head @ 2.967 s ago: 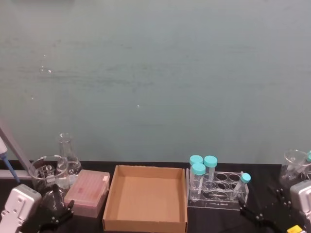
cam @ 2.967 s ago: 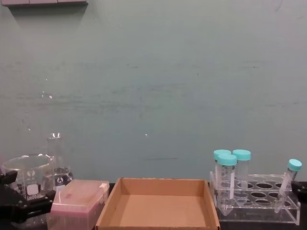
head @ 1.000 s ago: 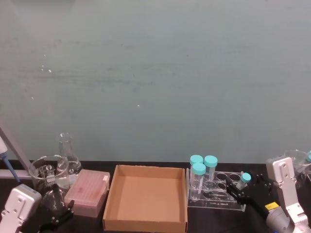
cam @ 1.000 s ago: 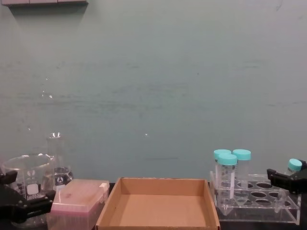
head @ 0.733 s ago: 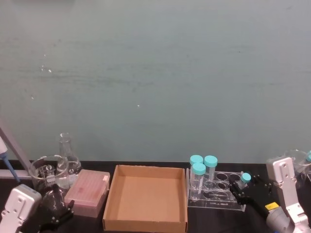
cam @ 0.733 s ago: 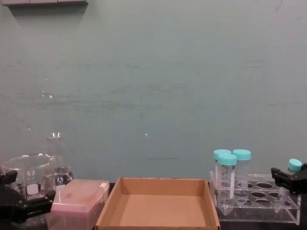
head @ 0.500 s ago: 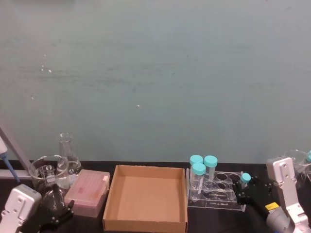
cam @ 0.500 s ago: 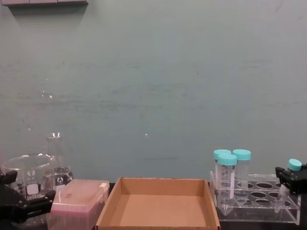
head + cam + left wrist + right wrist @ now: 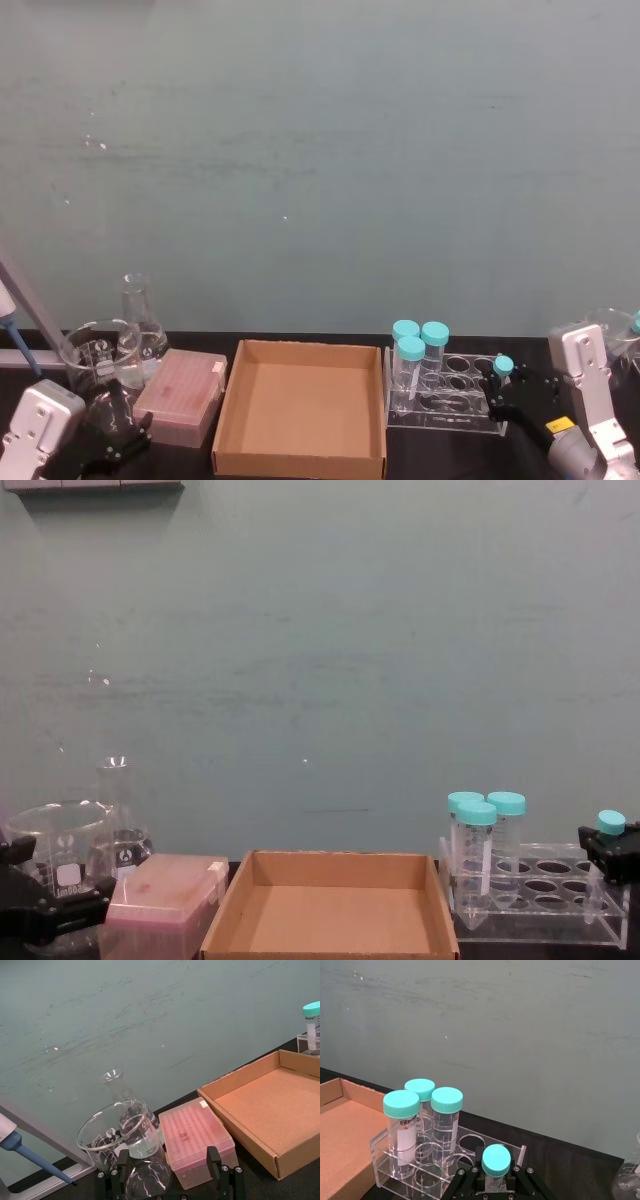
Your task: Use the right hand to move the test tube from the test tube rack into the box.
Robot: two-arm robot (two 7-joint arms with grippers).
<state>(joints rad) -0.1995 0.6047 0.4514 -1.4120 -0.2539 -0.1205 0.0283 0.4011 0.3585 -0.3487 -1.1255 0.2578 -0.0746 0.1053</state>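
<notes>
Test tube (image 9: 502,366) – the slim one with the small teal cap – stands in the near right corner hole of the test tube rack (image 9: 445,402), on the dark surface (image 9: 440,455) to the right of the box (image 9: 228,405). From the right wrist camera the test tube (image 9: 496,1160) rises almost upright, its cap clear above the rack's top tier (image 9: 422,1152). The right claw (image 9: 497,390) has reached in from the right and sits at that corner of the rack; its two black fingers (image 9: 468,1183) close on the tube just under the cap, pinching it from either side. In the chest view the right claw (image 9: 612,855) shows at the right edge, with the teal cap (image 9: 611,823) poking out above it. Three wide teal-capped tubes (image 9: 417,344) stand together at the left end of the rack, the end next to the box. The box lies open and bare inside – a pink plastic box (image 9: 180,397) sits just beside it on the left. Farther left stand a beaker (image 9: 92,352) and a conical flask (image 9: 136,312). The left claw (image 9: 115,440) rests low at the near left, close to the glassware, its fingers (image 9: 218,1172) spread wide apart.
</notes>
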